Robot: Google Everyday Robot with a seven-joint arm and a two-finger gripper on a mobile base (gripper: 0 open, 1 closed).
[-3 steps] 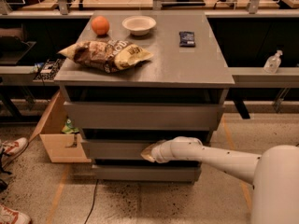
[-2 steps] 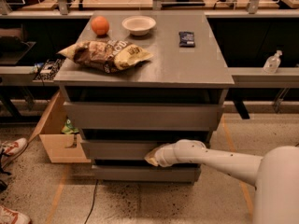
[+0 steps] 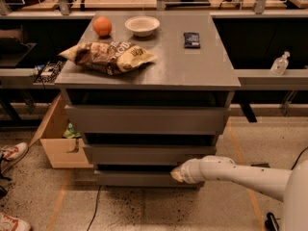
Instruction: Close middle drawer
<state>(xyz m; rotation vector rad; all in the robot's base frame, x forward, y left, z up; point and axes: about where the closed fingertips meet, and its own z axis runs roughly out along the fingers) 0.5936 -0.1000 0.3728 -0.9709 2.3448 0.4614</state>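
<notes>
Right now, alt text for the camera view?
The white arm's pincer sits at the lower front of a grey cabinet, just below the middle drawer, which looks nearly or fully pushed in. On top: an orange, a white bowl, a chip bag and a dark packet.

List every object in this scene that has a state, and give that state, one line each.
middle drawer: pushed in, no interior showing
top drawer: looks shut
bottom drawer: looks shut
tool: low, at the bottom drawer's front, just under the middle drawer
bowl: upright, looks empty
chip bag: lying flat on the cabinet
bottle: upright
</notes>
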